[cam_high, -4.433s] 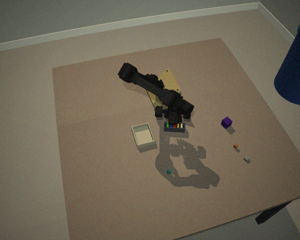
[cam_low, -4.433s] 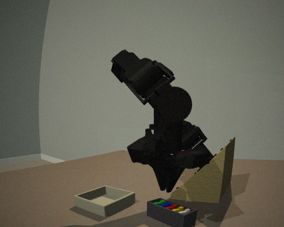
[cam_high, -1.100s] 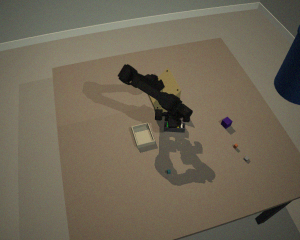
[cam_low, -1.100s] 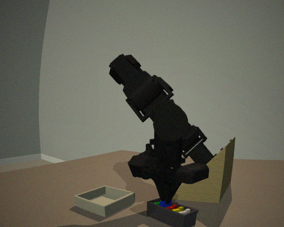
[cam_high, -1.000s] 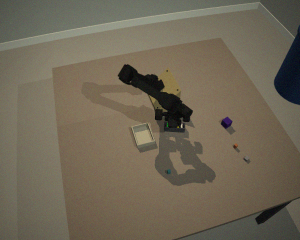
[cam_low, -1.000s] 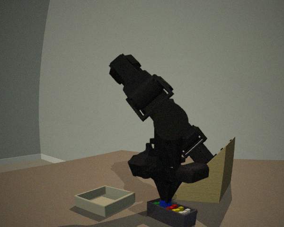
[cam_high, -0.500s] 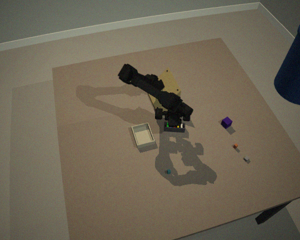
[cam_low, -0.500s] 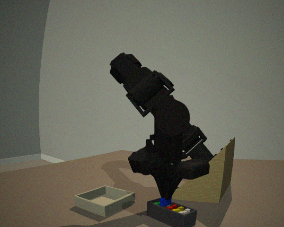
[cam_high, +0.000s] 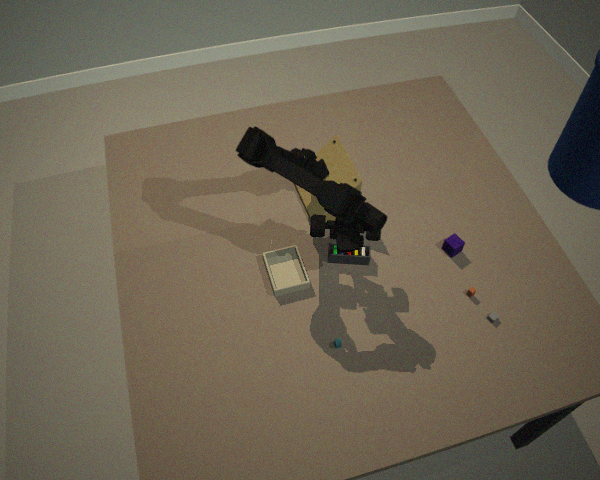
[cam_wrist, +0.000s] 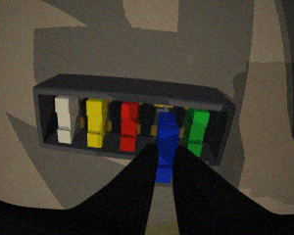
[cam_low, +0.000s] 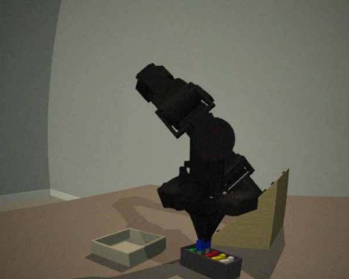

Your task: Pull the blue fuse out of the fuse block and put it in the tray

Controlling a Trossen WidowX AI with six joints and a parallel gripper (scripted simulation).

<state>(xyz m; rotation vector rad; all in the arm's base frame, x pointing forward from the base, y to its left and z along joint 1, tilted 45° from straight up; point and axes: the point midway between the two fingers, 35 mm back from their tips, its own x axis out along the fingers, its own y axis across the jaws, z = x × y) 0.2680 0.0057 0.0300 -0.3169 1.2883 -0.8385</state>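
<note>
The gripper [cam_wrist: 163, 160] is clamped on the blue fuse [cam_wrist: 167, 144], its two dark fingers meeting on the fuse's near end in the wrist view. In the exterior view the fuse [cam_low: 203, 244] stands upright at the fingertips with its top above the rim of the block [cam_low: 209, 265], higher than its neighbours; its lower end looks level with the rim or just inside, so I judge it partly drawn but not yet free of the slot.

In the wrist view the green fuse [cam_wrist: 197, 129] sits just at 3 o'clock of the blue one and the red fuse [cam_wrist: 129, 124] just at 9 o'clock, with yellow [cam_wrist: 96, 120] and white [cam_wrist: 64, 117] further towards 9. All four sit seated in the block. The fingers appear clear of them, though the gaps are narrow.

The tray [cam_high: 286, 270] lies on the tabletop at about 9 o'clock from the block [cam_high: 348, 256] in the top view, near but apart, with nothing in it.

So the grasp is made and the lift is under way. Left to do: finish the straight pull until the fuse clears the rim, carry it over to the tray, lower it in and release. The main risk I see is sideways drift brushing green or red while the fuse is low.
</note>
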